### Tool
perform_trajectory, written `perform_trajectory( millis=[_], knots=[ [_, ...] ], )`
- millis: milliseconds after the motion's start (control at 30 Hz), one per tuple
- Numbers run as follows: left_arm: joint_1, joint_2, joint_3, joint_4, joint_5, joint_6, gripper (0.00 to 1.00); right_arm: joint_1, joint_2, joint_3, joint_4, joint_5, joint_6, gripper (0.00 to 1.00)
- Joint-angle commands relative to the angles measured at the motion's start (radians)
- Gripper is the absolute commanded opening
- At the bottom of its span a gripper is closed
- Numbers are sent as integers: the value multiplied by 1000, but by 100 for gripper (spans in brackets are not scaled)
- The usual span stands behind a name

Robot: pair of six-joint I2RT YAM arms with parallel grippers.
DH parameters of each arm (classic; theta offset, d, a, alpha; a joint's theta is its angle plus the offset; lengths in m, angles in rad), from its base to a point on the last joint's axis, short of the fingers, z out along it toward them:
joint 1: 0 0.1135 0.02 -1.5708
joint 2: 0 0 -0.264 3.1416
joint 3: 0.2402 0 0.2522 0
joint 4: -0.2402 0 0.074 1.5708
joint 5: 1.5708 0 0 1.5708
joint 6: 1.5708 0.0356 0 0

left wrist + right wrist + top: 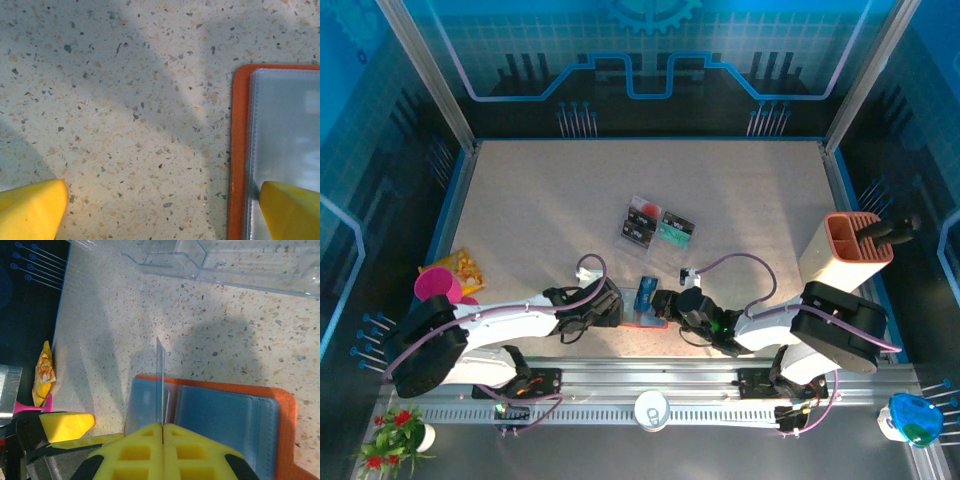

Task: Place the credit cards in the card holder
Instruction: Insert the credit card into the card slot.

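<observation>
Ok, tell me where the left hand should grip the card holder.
Probably the card holder's orange outer edge, from the left: it lies open and flat, so only the rim can be pinched, and the right hand holds a credit card over its pockets.

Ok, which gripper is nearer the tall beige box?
Right. The right gripper, shut on a card over the card holder, is left of the tall beige box; the open left gripper is farther left, at the holder's left edge.
</observation>
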Motion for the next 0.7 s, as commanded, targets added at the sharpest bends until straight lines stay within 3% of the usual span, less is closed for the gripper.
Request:
perform_trajectory(
  millis=[0, 667],
  knots=[
    [-5, 7, -16, -2, -16, -12, 99, 20, 17, -15, 41, 13, 21, 0],
    [-5, 8, -16, 3, -18, -12, 99, 53, 5, -12, -102, -1, 75, 0]
  ],
)
